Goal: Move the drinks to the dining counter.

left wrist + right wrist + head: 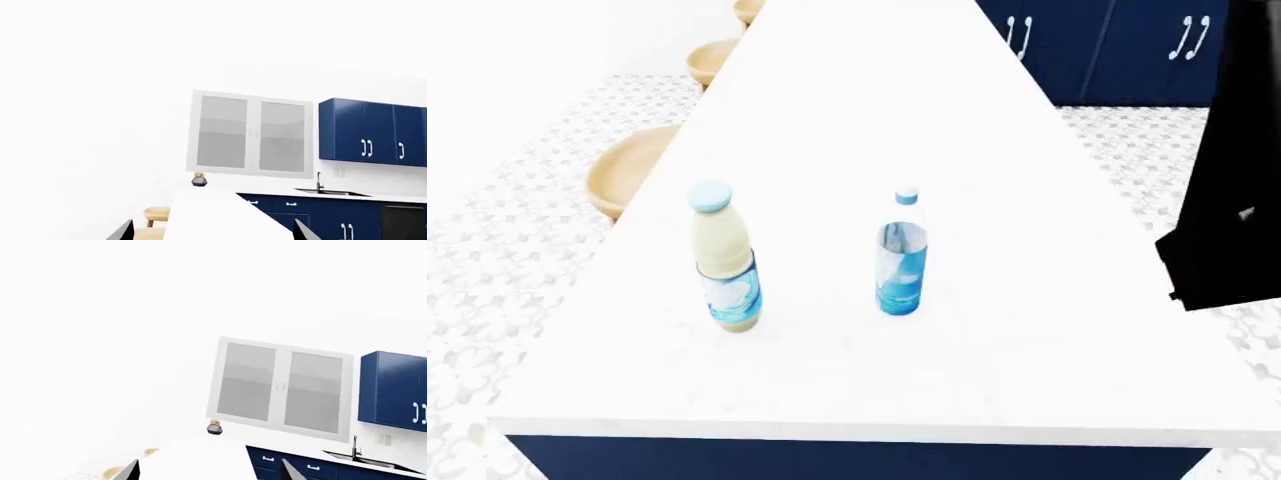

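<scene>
Two drinks stand upright on the dining counter (961, 140), a long white top on a navy base. The cream bottle (725, 258) has a pale blue cap and blue label. To its right, apart from it, stands the slimmer clear-blue water bottle (902, 255) with a blue cap. Neither gripper shows in the head view. My left gripper (213, 232) is open, its dark fingertips wide apart over the counter top (220, 215) with nothing between them. My right gripper (212, 472) is open too and holds nothing. No bottle appears in either wrist view.
Round tan stools (630, 180) line the counter's left side. A black part of my arm hangs in at the right edge. Navy cabinets (1121, 45) stand beyond. A small pot (199, 180) sits at the counter's far end, below a window (252, 134); a sink tap (319, 182) is at the right.
</scene>
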